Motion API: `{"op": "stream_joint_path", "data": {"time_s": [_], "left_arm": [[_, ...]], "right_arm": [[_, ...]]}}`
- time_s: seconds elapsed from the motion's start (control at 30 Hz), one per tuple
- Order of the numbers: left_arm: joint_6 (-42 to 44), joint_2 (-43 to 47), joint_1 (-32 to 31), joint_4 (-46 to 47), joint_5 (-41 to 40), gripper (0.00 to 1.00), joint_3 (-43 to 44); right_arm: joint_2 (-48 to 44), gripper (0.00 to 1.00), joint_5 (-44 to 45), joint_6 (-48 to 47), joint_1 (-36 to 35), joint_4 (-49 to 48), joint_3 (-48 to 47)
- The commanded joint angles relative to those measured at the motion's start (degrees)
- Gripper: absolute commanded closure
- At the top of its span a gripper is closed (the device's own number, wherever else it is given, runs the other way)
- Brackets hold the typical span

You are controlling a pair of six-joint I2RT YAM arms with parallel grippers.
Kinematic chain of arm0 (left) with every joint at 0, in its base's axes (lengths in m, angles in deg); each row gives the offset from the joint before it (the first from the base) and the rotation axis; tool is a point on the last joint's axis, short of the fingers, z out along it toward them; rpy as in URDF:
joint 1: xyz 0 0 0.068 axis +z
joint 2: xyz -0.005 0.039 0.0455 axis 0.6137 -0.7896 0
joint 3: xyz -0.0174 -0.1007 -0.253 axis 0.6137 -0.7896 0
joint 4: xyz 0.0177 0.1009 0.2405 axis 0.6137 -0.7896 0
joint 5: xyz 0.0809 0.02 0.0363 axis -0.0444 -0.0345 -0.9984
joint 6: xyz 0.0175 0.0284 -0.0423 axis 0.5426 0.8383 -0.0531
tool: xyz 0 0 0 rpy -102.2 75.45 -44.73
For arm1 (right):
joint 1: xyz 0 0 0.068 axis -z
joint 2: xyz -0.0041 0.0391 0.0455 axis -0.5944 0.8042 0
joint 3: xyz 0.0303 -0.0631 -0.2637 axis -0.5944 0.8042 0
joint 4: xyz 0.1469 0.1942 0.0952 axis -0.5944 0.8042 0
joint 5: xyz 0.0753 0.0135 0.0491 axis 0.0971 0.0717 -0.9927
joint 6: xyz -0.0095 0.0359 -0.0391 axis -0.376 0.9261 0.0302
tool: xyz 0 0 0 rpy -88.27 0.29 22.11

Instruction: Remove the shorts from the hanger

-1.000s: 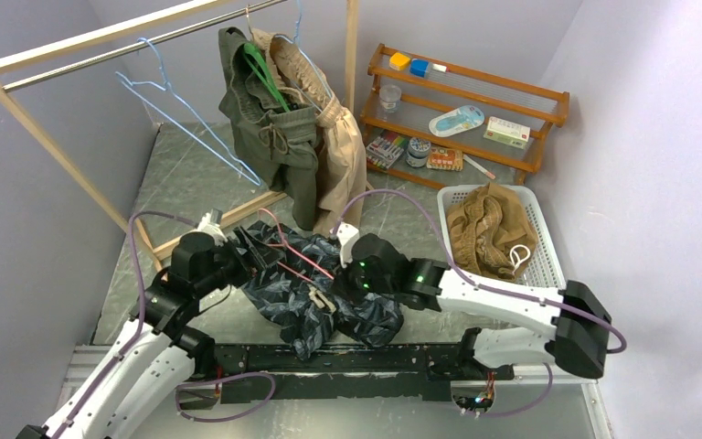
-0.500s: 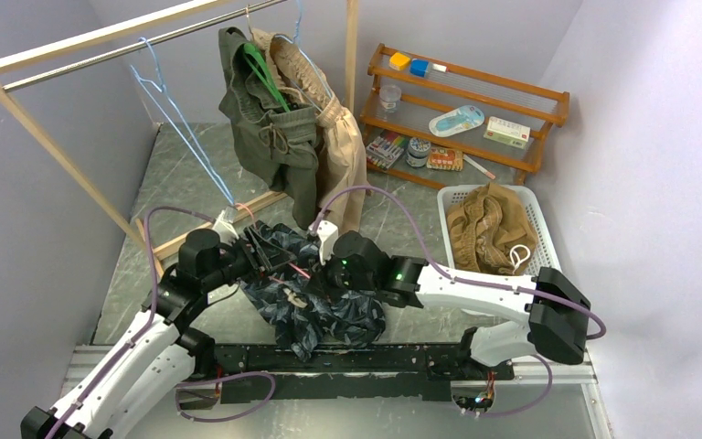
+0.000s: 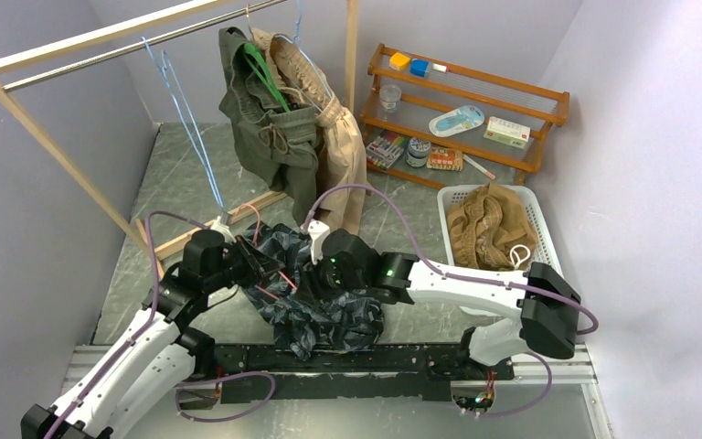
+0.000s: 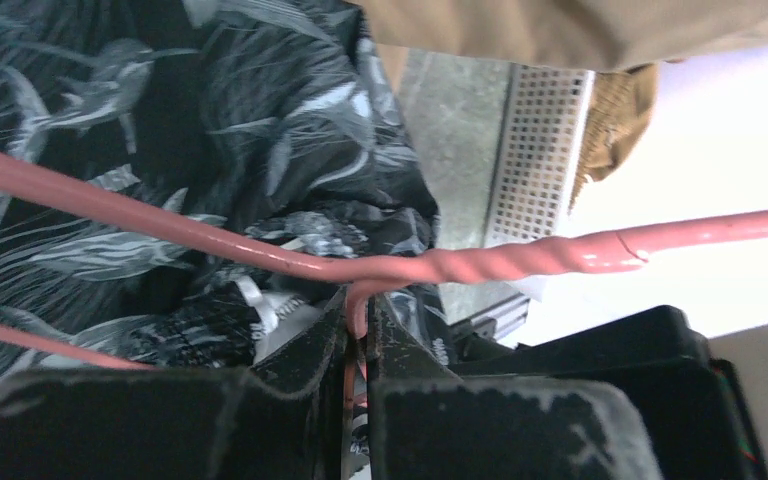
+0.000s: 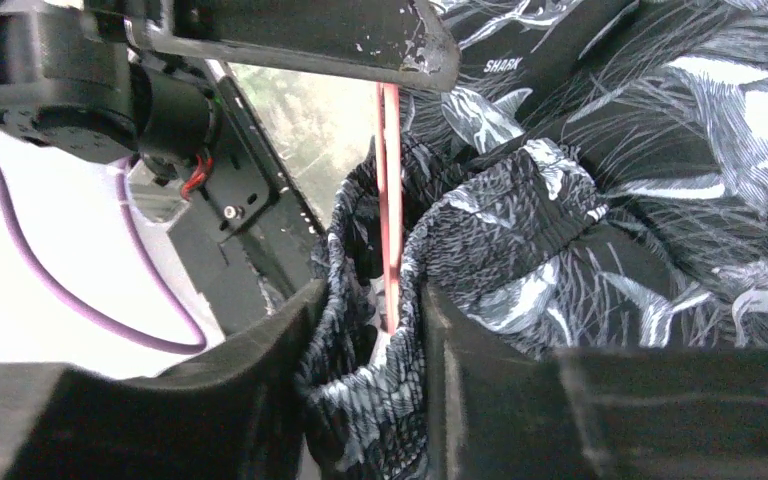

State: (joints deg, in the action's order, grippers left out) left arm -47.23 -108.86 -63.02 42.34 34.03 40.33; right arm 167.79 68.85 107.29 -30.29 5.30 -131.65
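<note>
The dark navy patterned shorts lie bunched on the table between my arms, still threaded on a pink wire hanger. My left gripper is shut on the hanger's shoulder wire just below its twisted neck. My right gripper stands partly open. The shorts' elastic waistband hangs loosely between its fingers, with the pink wire running down through the gap. In the top view the left gripper and right gripper are close together over the cloth.
Olive shorts and light beige shorts hang on the wooden rack's rail, beside an empty blue hanger. Tan shorts fill a white basket at right. A wooden shelf with small items stands behind.
My left gripper has closed on the pink hanger's shoulder wire. The right gripper's jaws have widened and the gripper has shifted left with the navy shorts. The blue hanger has swung.
</note>
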Motion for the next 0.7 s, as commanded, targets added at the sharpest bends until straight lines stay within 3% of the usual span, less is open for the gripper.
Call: {"op": "stream_joint_path", "data": {"time_s": [0.0,0.13,0.4,0.57,0.67], "left_arm": [[1.06,0.11,0.31,-6.07,-5.82,0.93,2.9],[0.69,0.27,0.31,-6.31,-7.08,0.93,3.18],[0.37,-0.43,0.3,-5.56,-6.36,0.93,2.43],[0.57,-0.21,0.36,-7.21,-7.81,0.93,3.19],[0.61,0.14,0.32,-7.93,-8.4,0.93,3.48]], "right_arm": [[-3.64,0.52,1.67,3.58,-0.14,3.18,0.57],[-7.32,0.39,2.03,4.06,-0.12,4.42,4.2],[-4.98,0.42,-6.07,2.3,-0.22,5.42,4.99],[-2.32,0.36,-9.49,1.94,-0.54,2.57,5.16],[0.15,0.47,-6.97,0.68,-0.75,5.63,3.06]]}}
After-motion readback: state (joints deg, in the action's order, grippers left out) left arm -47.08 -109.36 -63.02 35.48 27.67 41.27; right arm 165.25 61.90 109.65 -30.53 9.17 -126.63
